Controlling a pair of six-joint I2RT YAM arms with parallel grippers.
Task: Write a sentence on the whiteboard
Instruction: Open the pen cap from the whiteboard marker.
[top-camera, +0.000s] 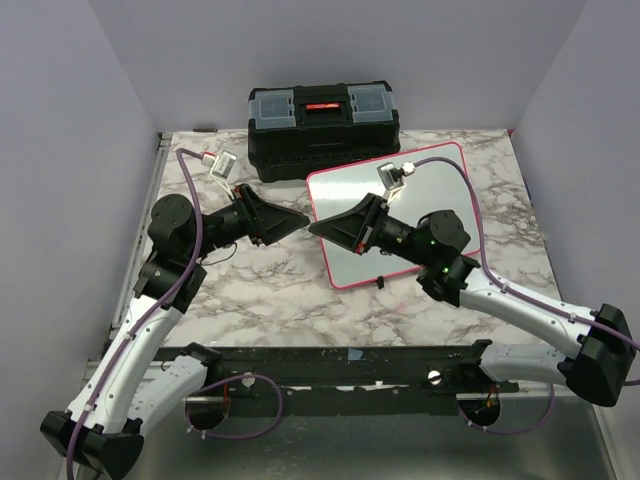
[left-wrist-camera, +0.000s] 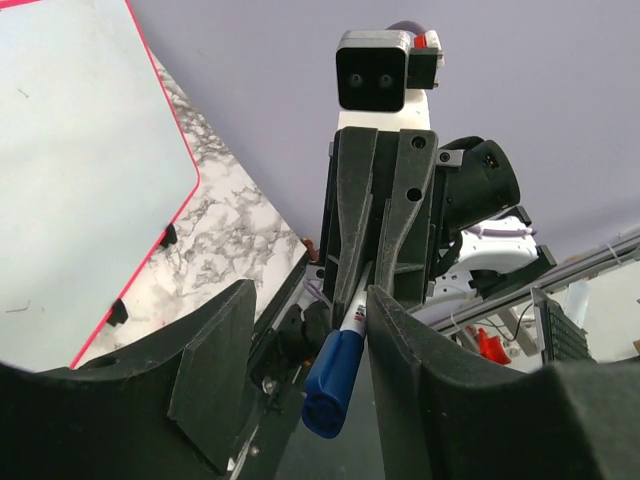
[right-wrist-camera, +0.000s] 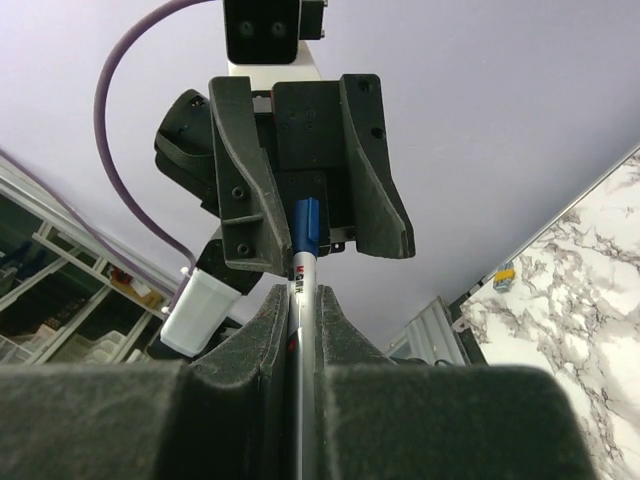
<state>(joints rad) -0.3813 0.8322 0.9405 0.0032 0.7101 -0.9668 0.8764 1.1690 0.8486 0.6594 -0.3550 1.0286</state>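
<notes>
Right gripper (top-camera: 314, 228), mid-frame, is clamped on a blue-capped marker (left-wrist-camera: 333, 385), tip to tip with the left gripper (top-camera: 303, 217), fingers apart, at the left edge of the whiteboard (top-camera: 440, 180) on the counter (top-camera: 260, 290).

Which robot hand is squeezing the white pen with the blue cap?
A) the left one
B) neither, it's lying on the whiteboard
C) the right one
C: in the right wrist view the right gripper has its fingers shut on the white marker pen with the blue cap, while the left gripper stands open around the cap.
</notes>
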